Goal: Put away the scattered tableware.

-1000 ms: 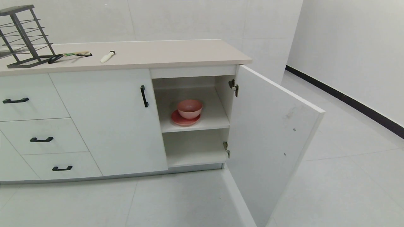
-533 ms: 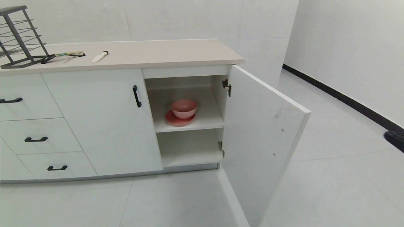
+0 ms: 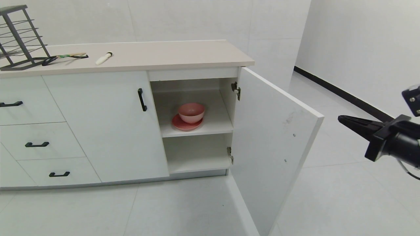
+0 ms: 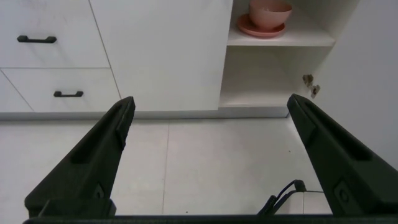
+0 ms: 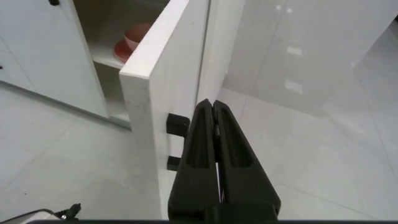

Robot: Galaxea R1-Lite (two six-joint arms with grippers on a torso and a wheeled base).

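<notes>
Left gripper (image 4: 211, 101): fingers spread wide, nothing held between them. It is pointed nearly level, towards the cabinet.

On the countertop (image 3: 157, 54), far left, a black wire rack (image 3: 19, 36) is seen. A black-handled tool (image 3: 62, 58) is lying just beside it, and a white-handled utensil (image 3: 104, 58) further along.

Three drawers are shut below the rack, each with a black pull. The left cabinet door (image 3: 108, 127) is shut too.

The right-hand compartment is open. A pink bowl (image 3: 191, 112) is sat upright on a pink plate (image 3: 185, 124), and both are placed on the upper shelf (image 3: 216, 124), towards its left side. The same pair is seen from the left wrist (image 4: 268, 14).

The open door (image 3: 272, 137) is swung out wide. Its black handle (image 5: 177, 143) is mounted on the outer face.

Right gripper (image 3: 343, 119): fingers pressed together, nothing gripped. It is held right of the door's free edge, not touching it, with the tip pointed at the door.
</notes>
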